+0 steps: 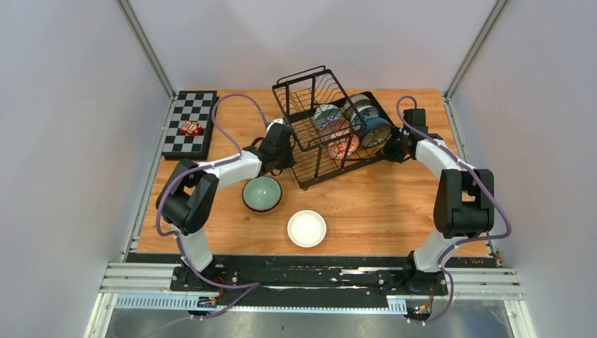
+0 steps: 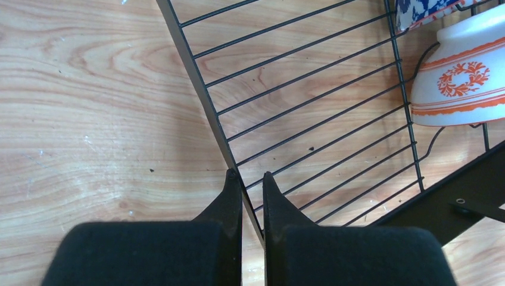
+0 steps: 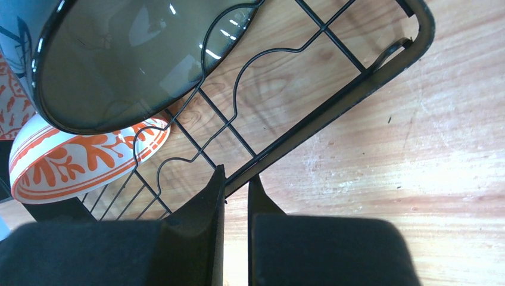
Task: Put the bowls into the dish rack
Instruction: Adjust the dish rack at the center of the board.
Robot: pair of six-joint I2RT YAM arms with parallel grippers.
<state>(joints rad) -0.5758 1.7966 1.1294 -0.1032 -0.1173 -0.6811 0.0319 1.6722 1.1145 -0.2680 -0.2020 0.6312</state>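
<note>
The bench [image 1: 394, 211] is a warm, orange-brown wood-grain board filling the middle of the top view. It is closed in by pale grey walls [image 1: 63, 105] on three sides, with slanting metal posts [image 1: 148, 49] in the upper corners. Along the bottom edge a black-and-silver rail [image 1: 310, 282] carries both arm bases. Close up, the wood shows pale scuffs, white flecks and a few dark specks.

A checkerboard [image 1: 190, 123] lies at the upper left of the bench, with a small red object [image 1: 191, 128] on it.

The dish rack [image 1: 313, 105] sits at upper centre, turned at an angle to the bench edges. Several bowls stand in its right half, among them a dark-rimmed bowl [image 1: 373, 130] with a greyish inside [image 3: 137, 59] and an orange-and-white bowl [image 1: 343, 146] just below it [image 3: 77, 161]. The left wrist view also shows a white bowl with an orange wreath [image 2: 458, 83] in its upper right corner.

Two bowls are outside the rack on bare wood. A pale green bowl [image 1: 262, 193] lies left of centre, beside the left forearm. A plain white bowl [image 1: 307, 228] lies lower, near the middle.

The left pincer [image 2: 252, 179] is at the rack's left side [image 1: 281, 144], nearly closed, with the rack's edge bar running between its fingertips. The right pincer [image 3: 235, 179] is at the rack's right end [image 1: 394, 144], likewise almost closed, pinching the rack's dark rim bar.
</note>
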